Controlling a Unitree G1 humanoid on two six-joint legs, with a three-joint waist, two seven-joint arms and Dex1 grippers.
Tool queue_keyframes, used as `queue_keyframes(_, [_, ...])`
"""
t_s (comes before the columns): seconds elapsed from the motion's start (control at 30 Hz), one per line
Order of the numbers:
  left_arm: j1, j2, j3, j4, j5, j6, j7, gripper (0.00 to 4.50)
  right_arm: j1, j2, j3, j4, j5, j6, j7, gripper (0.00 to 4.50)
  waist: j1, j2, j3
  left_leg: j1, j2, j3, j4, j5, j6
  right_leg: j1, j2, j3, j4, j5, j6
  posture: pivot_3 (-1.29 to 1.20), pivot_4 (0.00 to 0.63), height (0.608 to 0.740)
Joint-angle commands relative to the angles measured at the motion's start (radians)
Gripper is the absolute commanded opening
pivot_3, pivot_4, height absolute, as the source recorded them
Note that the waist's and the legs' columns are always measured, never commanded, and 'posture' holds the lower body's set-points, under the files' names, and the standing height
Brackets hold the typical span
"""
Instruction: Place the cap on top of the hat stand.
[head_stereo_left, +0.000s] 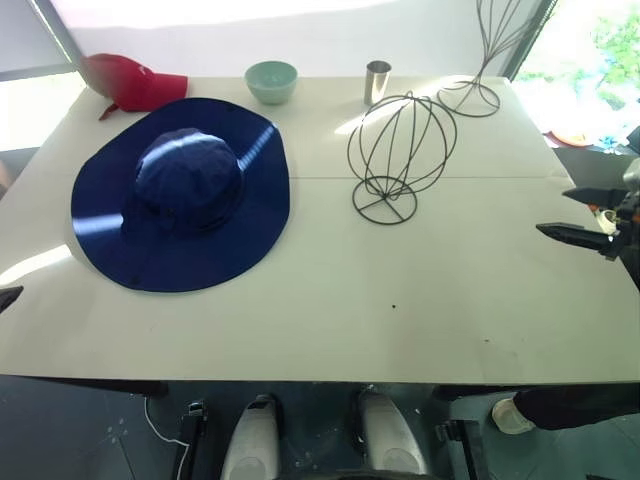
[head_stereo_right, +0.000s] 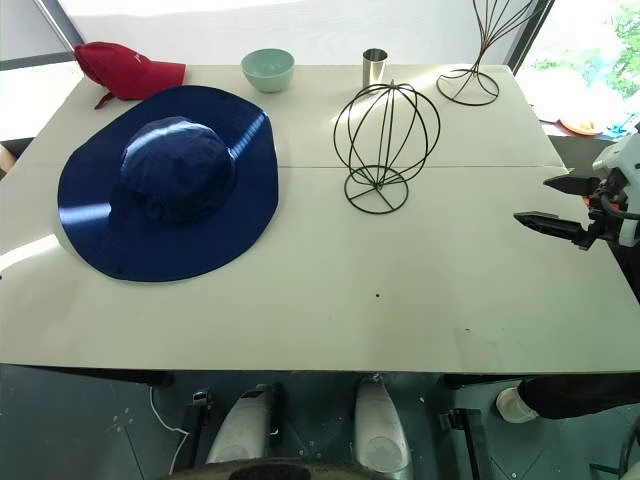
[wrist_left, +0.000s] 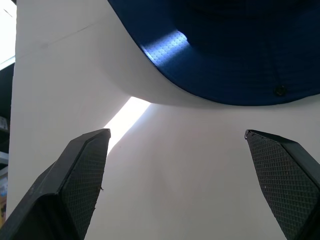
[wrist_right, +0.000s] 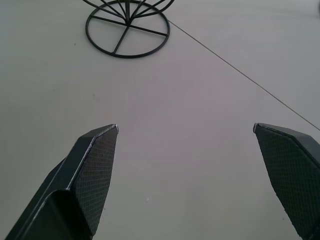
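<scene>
The navy hat (head_stereo_left: 181, 193) lies flat, crown up, brim spread on the counter (head_stereo_left: 330, 300), just ahead of the left fingers (wrist_left: 82, 170). The dark wire globe hat stand (head_stereo_left: 400, 157) stands upright and bare, ahead of the right fingers (wrist_right: 92, 170).

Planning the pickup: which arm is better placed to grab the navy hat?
Left: the open left gripper faces the wide navy-blue fabric hat's brim; the right gripper is to the right of the globe-shaped wire stand.
</scene>
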Motion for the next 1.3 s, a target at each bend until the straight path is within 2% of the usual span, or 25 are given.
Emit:
queue_keyframes(0.03, [-0.008,0.032,0.023,0.008,0.008,-0.028,-0.018,4.5,-0.022,0.001,-0.014,0.011,-0.002,-0.031,0.002,4.44,-0.001,0.0,0.0,0.0,0.0,0.0,0.0,0.0,0.0,0.0,0.0,0.0,0.0,0.0,0.0,0.0,0.15,0.739])
queue_keyframes(0.23, [-0.031,0.033,0.015,0.015,0.003,-0.015,-0.016,4.5,-0.031,0.011,-0.018,0.028,-0.01,-0.059,-0.011,4.44,0.0,0.0,0.0,0.001,0.0,0.0,0.0,0.0,0.0,0.0,0.0,0.0,0.001,0.0,0.0,0.0,0.15,0.739])
queue_keyframes(0.4, [-0.057,0.028,-0.006,-0.12,-0.036,0.04,-0.045,4.5,-0.069,0.013,-0.017,0.032,0.006,0.009,-0.02,4.44,0.0,0.0,0.0,0.001,0.0,0.0,0.001,0.0,0.0,0.001,0.0,0.0,0.002,0.0,0.0,0.0,0.15,0.739])
queue_keyframes(0.53, [-0.102,0.024,-0.069,-0.344,-0.083,0.096,-0.048,4.5,-0.037,0.004,-0.036,-0.11,0.049,0.074,0.005,4.44,0.004,0.0,0.0,0.002,0.0,0.0,0.002,0.0,0.0,0.002,0.0,0.0,0.003,0.0,0.0,0.0,0.15,0.739])
queue_keyframes(0.7, [-0.238,0.046,-0.252,-0.517,-0.087,0.093,-0.061,4.5,0.068,0.009,-0.111,-0.431,0.17,0.236,-0.016,4.44,0.005,0.0,0.0,0.002,0.0,0.0,0.002,0.0,0.0,0.002,0.001,0.001,0.003,0.002,0.004,0.0,0.15,0.739])
queue_keyframes(0.87, [-0.441,0.032,-0.531,-0.573,-0.005,-0.01,-0.111,4.5,0.214,0.017,-0.208,-0.778,0.309,0.41,-0.058,4.44,0.004,0.0,0.0,0.002,0.0,-0.001,0.003,0.0,0.0,0.002,0.001,0.001,0.005,0.003,0.005,0.0,0.15,0.739])
queue_keyframes(0.97, [-0.508,0.017,-0.671,-0.566,0.113,-0.15,-0.136,4.5,0.276,0.032,-0.262,-0.912,0.36,0.48,-0.117,4.44,0.003,0.0,0.0,0.003,0.0,-0.001,0.005,0.0,0.0,0.003,0.002,0.002,0.006,0.003,0.006,0.0,0.15,0.739])
queue_keyframes(1.17, [-0.503,-0.042,-0.823,-0.473,0.327,-0.409,-0.075,4.5,0.381,0.072,-0.374,-1.103,0.464,0.6,-0.227,4.44,0.005,0.0,0.0,0.003,0.0,-0.001,0.008,0.0,0.0,0.003,0.002,0.003,0.008,0.003,0.006,0.0,0.15,0.739])
queue_keyframes(1.3, [-0.494,-0.091,-0.868,-0.427,0.446,-0.47,0.023,4.5,0.42,0.062,-0.449,-1.183,0.547,0.667,-0.258,4.44,0.011,0.0,0.0,0.002,0.0,-0.001,0.01,0.0,0.0,0.003,0.002,0.003,0.009,0.002,0.005,0.0,0.15,0.739])
